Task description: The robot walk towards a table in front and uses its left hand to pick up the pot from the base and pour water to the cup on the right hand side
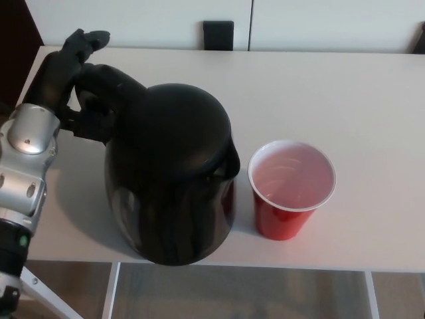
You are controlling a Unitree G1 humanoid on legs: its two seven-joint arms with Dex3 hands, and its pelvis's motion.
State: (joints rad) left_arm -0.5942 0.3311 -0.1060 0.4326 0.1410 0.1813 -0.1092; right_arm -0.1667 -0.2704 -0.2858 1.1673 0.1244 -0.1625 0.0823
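Pot (169, 173) sits centre-left of frame, close to the counter's (372, 100) near edge; its spout points right and almost touches the red cup (291, 189). Cup is just beside the pot, also near the front edge, upright. Left hand (70, 73) in upper left, fingers (89, 40) wrapped around the pot handle (106, 83), gripping it. Open counter right of the cup and behind both. Counter is plain white; white wall panels and a small black block (218, 34) along the top edge. Floor visible below.
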